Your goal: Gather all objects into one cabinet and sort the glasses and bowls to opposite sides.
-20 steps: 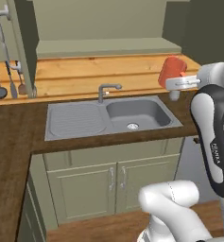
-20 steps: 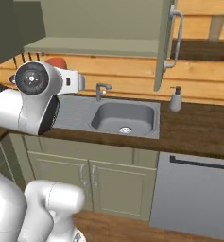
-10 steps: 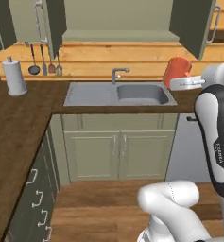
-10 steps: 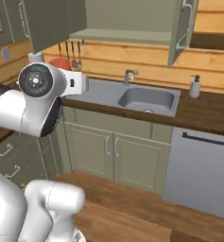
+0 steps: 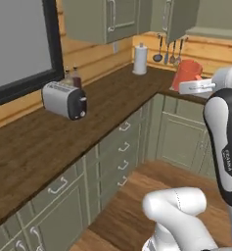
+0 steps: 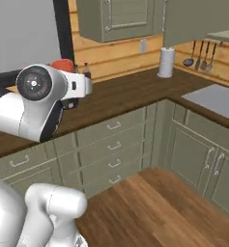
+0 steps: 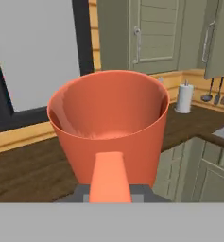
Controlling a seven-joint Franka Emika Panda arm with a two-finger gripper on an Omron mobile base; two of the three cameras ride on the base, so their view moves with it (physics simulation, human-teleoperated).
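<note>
One cup in hand: the salmon-orange cup (image 7: 109,125) sits upright, mouth up, right in front of the hand camera, and the gripper (image 7: 111,186) is closed on its handle, the orange strip running up the outside. Holding it by the handle and upright looks deliberate: it stays level during transit and can be set straight down on a shelf. In the left base view the same cup (image 5: 187,74) rides at the end of the arm, carried high above tabletop level, well clear of everything below. Next out, the dark wooden tabletop (image 5: 49,135) runs along the wall with a toaster (image 5: 63,100) and two small bottles (image 5: 72,77) behind it. Farther along, a paper towel roll (image 5: 140,59) stands near the corner, with hanging utensils (image 5: 167,50) beyond. At least one wall cabinet door above stands open at an angle; no open olive-green interior is visible from here, so I judge this as mid-carry, the target cabinet not yet faced. Risk: swinging the raised cup into a door edge on approach.
</note>
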